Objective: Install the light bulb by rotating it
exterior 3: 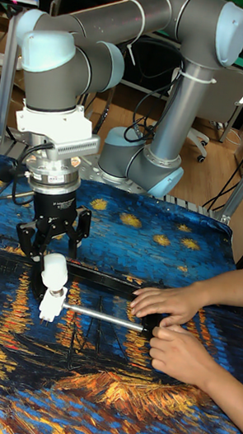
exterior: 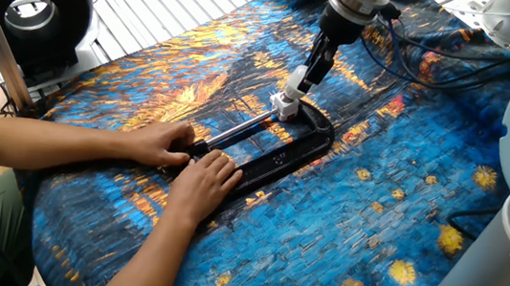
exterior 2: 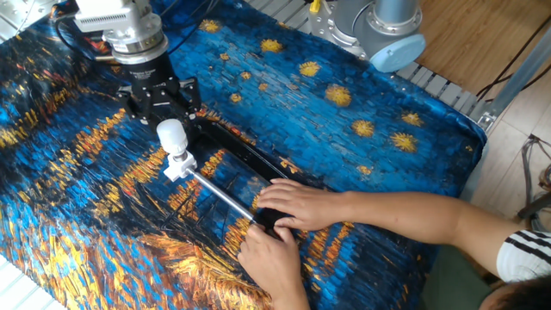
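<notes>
The light bulb [exterior 2: 171, 133], a small white globe, stands neck-down in a small white socket block [exterior 2: 178, 164] at the end of a black C-clamp [exterior 2: 234, 148] lying on the painted cloth. The bulb [exterior 3: 54, 269] also shows in the tall view, and in the first fixed view the bulb [exterior: 297, 79] stands at the clamp's far end. My gripper [exterior 3: 52, 243] hangs just above and behind the bulb. It is open, its fingers [exterior 3: 26, 240] spread wider than the globe and not touching it. In the fixed views the gripper [exterior 2: 164, 110] [exterior: 315, 68] is close to the bulb.
A person's two hands [exterior 2: 288, 211] press on the clamp's near end and its metal rod [exterior 2: 219, 194]. The arm's base [exterior 2: 379, 26] stands at the table's edge. A black round fan [exterior: 30, 2] sits off the cloth, and cables [exterior: 420, 46] trail behind the gripper.
</notes>
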### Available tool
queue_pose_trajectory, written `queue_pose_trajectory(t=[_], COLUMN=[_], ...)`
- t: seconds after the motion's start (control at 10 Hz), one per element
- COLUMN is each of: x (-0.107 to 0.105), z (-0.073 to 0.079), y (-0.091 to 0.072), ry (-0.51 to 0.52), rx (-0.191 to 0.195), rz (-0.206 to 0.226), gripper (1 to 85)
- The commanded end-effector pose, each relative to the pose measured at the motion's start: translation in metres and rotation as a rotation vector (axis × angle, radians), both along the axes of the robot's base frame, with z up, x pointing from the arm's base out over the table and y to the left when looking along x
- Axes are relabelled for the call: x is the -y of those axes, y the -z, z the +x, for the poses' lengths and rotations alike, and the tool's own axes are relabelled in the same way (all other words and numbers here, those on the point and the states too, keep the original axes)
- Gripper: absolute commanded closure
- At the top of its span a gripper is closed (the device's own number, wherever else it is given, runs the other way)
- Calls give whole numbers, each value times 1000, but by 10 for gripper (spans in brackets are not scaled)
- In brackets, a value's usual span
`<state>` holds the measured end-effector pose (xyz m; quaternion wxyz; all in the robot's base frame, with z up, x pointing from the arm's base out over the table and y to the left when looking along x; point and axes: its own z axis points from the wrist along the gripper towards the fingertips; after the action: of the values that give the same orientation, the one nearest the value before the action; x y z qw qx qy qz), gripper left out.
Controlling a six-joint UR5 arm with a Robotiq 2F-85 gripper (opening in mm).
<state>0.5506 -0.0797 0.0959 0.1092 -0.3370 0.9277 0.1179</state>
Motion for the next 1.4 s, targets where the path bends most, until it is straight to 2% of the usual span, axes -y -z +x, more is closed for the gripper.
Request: queue_pose_trajectory(t=[0.0, 0.6, 0.8, 0.9, 1.3], x=[3, 0, 2, 3, 4], z=[3, 5, 6, 8, 14], y=[-2, 0, 1, 1, -1], ry=[-15, 8, 9, 12, 49], rx=[20, 32, 37, 41, 60], rz=[-7, 18, 12, 11, 10], gripper=[207, 243, 283, 337, 447])
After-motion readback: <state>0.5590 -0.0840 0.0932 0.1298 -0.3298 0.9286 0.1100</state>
